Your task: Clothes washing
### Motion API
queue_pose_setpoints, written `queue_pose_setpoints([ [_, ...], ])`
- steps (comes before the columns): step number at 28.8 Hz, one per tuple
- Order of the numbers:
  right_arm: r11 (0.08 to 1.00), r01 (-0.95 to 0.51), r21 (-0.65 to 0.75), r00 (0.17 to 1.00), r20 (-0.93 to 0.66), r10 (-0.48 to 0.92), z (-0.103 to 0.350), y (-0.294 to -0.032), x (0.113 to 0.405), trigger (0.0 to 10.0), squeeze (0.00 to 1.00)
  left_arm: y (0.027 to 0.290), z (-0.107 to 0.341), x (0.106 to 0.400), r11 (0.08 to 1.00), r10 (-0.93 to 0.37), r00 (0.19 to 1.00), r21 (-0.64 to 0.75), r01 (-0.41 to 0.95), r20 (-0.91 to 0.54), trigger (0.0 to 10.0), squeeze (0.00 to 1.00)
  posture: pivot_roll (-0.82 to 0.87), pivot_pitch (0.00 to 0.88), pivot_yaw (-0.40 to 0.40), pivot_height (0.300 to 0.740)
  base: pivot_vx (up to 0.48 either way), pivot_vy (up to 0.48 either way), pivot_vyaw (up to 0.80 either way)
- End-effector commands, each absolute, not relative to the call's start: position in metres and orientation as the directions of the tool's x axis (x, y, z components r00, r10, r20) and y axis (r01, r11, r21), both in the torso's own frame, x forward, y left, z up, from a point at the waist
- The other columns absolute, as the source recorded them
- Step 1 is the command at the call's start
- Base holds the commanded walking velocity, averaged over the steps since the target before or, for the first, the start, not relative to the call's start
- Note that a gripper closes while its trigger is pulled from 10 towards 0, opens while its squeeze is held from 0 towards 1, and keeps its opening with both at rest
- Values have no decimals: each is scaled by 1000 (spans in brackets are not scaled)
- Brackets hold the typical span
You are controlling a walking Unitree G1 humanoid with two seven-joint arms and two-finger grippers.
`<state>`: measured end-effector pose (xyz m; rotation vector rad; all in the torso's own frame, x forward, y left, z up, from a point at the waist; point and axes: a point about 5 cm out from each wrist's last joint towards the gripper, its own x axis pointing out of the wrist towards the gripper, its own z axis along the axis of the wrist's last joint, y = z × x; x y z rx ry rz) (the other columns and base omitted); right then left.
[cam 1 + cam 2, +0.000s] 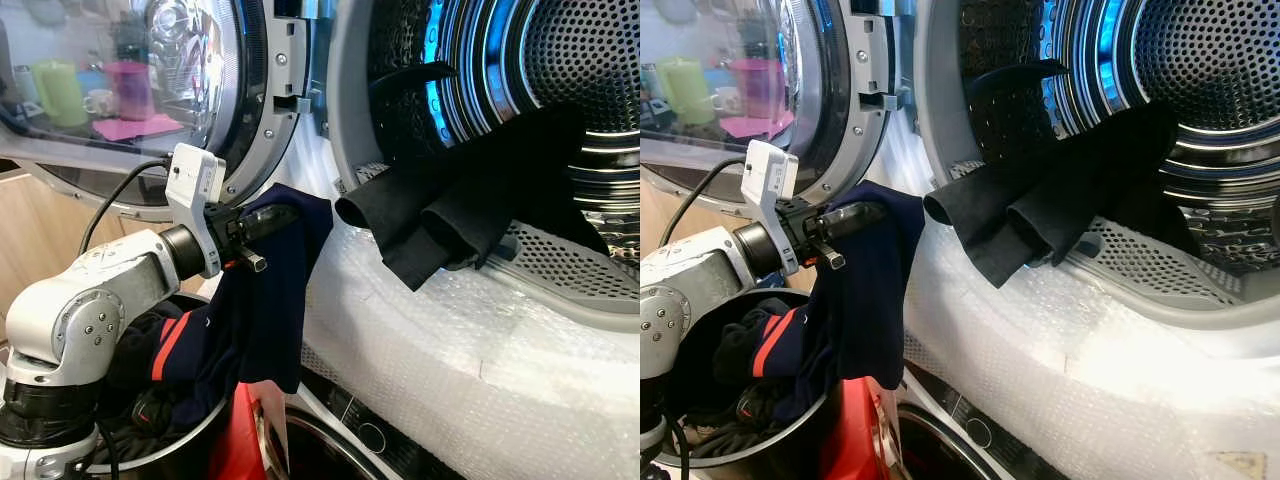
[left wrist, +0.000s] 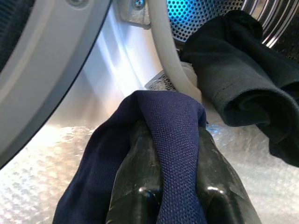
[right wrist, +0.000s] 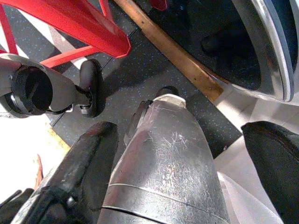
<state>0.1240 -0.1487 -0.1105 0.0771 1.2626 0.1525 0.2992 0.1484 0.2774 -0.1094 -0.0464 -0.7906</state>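
Two garments were in play at the washer; the left gripper (image 1: 272,222) had its jaws closed on a fold of a navy garment (image 1: 262,300), the cloth pinched between the two black fingers (image 2: 135,177) and draped over them in the left wrist view; the held fold sat just outside the drum opening, beside the door hinge (image 1: 290,60); the rest of the navy garment hung down into a round dark basket (image 1: 170,440) below the arm, a red stripe (image 1: 168,348) showing on the cloth there; more dark clothing lay in the basket; a black garment (image 1: 470,200) lay half in the drum (image 1: 580,60), its rolled end spilling over the lip of the opening onto bubble wrap (image 1: 450,350) that covered the machine front below the opening; the two garments were near each other but apart; the washer door (image 1: 120,80) stood open to the robot's left, its glass reflecting a green cup and pink items; something red (image 1: 235,440) stood just beside the basket.

The right gripper (image 3: 182,154) appeared in the right wrist view, pointing down toward a dark speckled floor (image 3: 140,70); its jaws stood wide apart with nothing held; a silver tapered part (image 3: 163,163) lay between the fingers; a red frame (image 3: 79,23) and a wooden strip (image 3: 177,56) lay on the floor beyond.
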Motion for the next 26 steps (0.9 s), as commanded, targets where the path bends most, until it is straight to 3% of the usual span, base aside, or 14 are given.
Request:
queue_pose_setpoints([
  [1,989,-62,138,259,-954,149,-113,-149,115,10000,0,142,286,297,677,-726,679,-61,733,104,0,0,167,20,-64,740,0,0,0],
  [9,989,-72,130,261,-954,144,-113,-148,116,10000,0,135,282,289,680,-727,680,-38,732,91,118,0,176,14,-70,740,0,0,0],
  [10,988,-80,129,261,-954,146,-113,-148,117,10000,0,133,280,288,692,-716,692,-34,721,87,4588,0,176,14,-70,740,0,0,0],
  [11,988,-84,129,261,-954,147,-113,-147,117,10000,0,132,280,287,700,-709,700,-32,713,85,4588,0,176,14,-70,740,0,0,0],
  [12,989,-72,131,264,-954,145,-113,-146,117,10000,0,132,277,286,740,-669,738,-23,673,83,10000,0,184,6,-69,740,0,0,0],
  [17,988,-80,134,263,-953,150,-113,-145,116,10000,0,131,273,282,830,-553,825,-11,558,115,10000,0,200,0,-69,740,0,0,0],
  [20,987,-86,135,261,-953,153,-113,-145,116,10000,0,122,268,275,824,-564,821,-4,566,93,10000,0,203,0,-68,740,0,0,0],
  [26,987,-84,136,264,-952,153,-113,-148,116,10000,0,106,266,259,826,-552,832,165,539,44,10000,0,220,0,-61,740,0,0,0],
])
